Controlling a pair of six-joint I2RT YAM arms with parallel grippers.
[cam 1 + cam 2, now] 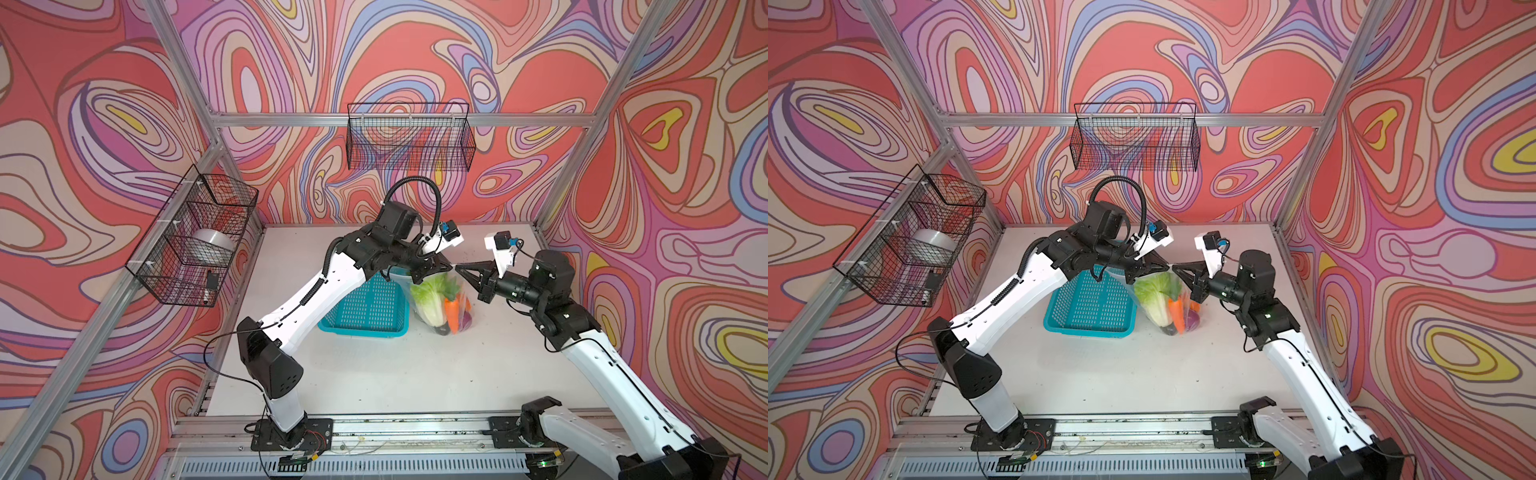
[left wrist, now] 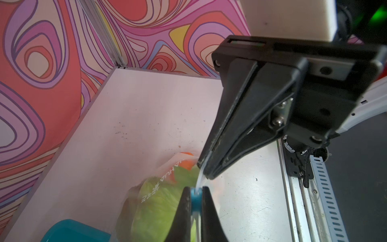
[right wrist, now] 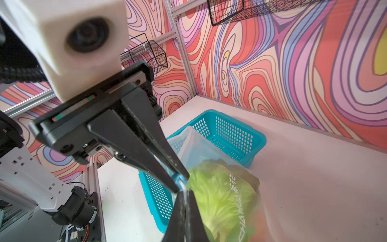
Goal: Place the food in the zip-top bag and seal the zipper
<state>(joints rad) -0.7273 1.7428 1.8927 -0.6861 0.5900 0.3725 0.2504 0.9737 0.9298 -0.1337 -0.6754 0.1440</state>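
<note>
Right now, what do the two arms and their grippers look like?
The left arm and right arm are white shells with black joints. The left gripper and right gripper are black, with long fingers tapering to points. Each wrist carries a white camera block. A black ribbed conduit loops over the left arm.

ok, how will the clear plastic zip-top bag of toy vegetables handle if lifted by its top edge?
Probably floppy: the clear plastic zip-top bag sags in folds below the left gripper and right gripper pinching its top. Likely bottom-heavy: green-white lettuce and orange carrot sit low, so it may swing. Thin film could slip.
</note>
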